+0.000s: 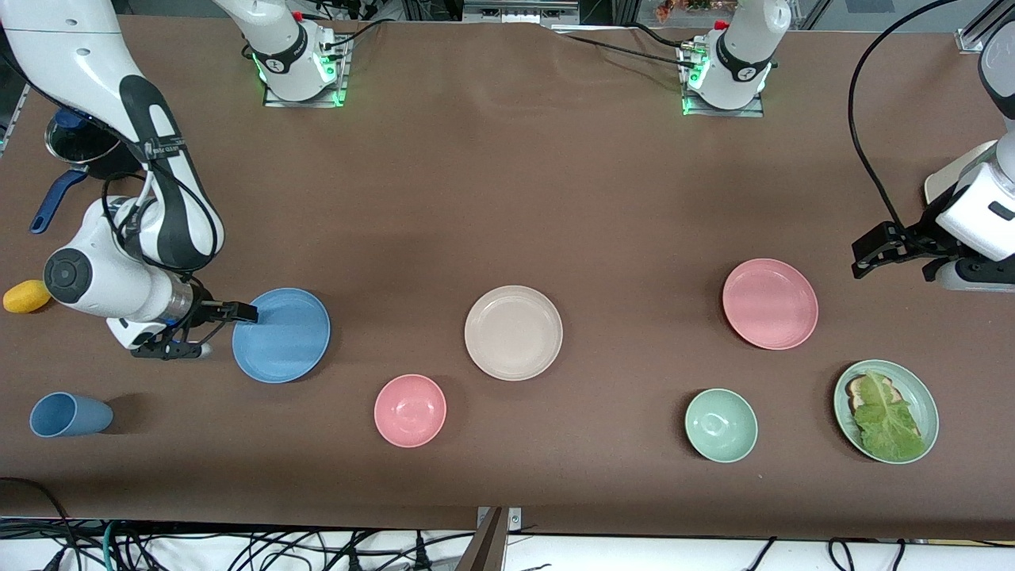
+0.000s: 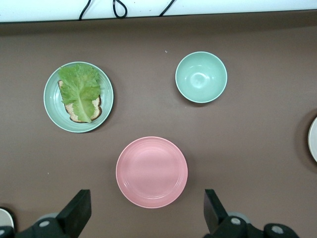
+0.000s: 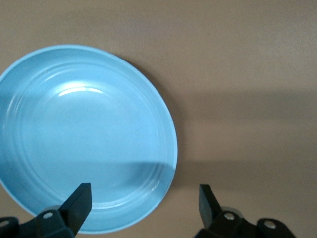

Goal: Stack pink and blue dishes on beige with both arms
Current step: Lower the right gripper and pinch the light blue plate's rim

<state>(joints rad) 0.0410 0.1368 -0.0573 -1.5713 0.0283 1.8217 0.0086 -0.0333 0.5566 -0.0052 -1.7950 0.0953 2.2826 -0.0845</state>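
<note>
Plates lie flat and unstacked on the table (image 1: 507,198): the blue plate (image 1: 281,335) at centre-left of the front view, the beige plate (image 1: 513,332) at centre, the pink plate (image 1: 769,303) at centre-right. Right gripper (image 1: 208,329) sits at the blue plate's rim, fingers apart, one finger over the plate. Left gripper (image 1: 892,258), at the frame's right edge, hangs with fingers apart above the table near the pink plate.

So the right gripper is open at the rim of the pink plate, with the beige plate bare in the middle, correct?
Not quite. The front view shows the right gripper, jaws open, at the rim of the blue plate, not the pink one. The pink plate lies toward the left arm's end, untouched. The beige plate is bare in the middle.
</note>
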